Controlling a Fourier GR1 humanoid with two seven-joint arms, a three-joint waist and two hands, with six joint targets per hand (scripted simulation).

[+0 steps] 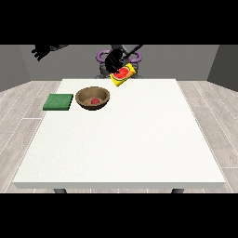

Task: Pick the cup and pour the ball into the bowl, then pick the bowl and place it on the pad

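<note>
Above the table's far edge, one hand curled round the tilted cup, while the ball lay in the bowl, seemingly stiff, best taken by its rim, beside the pad.

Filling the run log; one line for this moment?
cup: tilted, held by hand | ball: in bowl | pad: bare

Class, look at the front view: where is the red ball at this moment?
The red ball lies inside the wooden bowl, left of centre near the table's far edge, with the green pad just to the bowl's left.
</note>
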